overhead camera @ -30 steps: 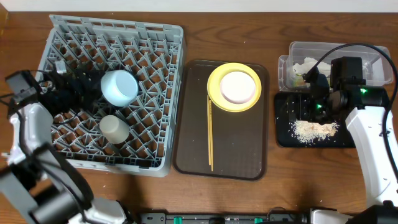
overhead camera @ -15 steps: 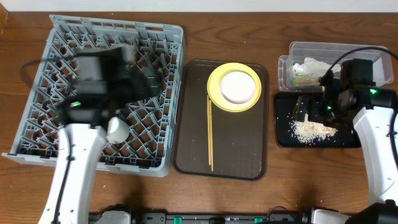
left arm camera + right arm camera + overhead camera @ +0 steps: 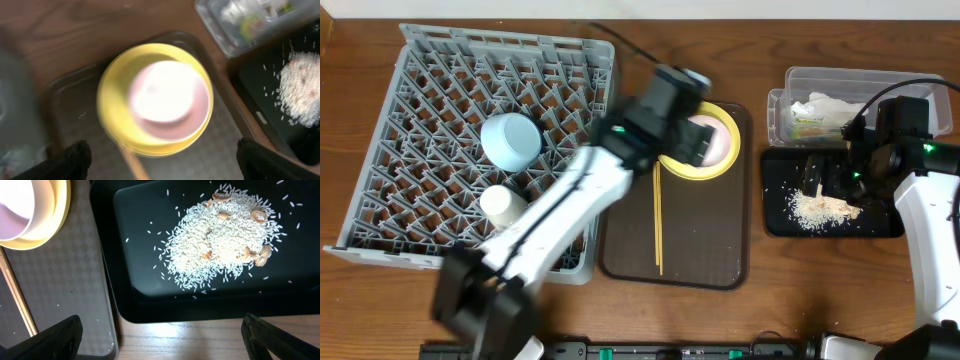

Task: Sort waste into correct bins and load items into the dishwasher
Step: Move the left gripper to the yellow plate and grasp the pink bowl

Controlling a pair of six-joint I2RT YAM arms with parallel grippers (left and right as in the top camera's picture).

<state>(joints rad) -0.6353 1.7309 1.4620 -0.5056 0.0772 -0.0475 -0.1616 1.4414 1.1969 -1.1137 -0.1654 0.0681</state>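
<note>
Left tool (image 3: 167, 162) and right tool (image 3: 160, 335) gape empty; we judge light blue bowl (image 3: 511, 140) racked, round yellow plate (image 3: 112, 125) beneath left tool pending.

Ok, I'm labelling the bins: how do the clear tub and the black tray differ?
The clear tub is see-through with taller walls; the black tray is opaque, glossy and shallow. The tub holds a crumpled white napkin and a green-orange scrap; the tray holds a heap of rice-like grains. Both are rectangular, side by side.

L pincer (image 3: 167, 162), R pincer (image 3: 162, 336): tips wide apart
</note>
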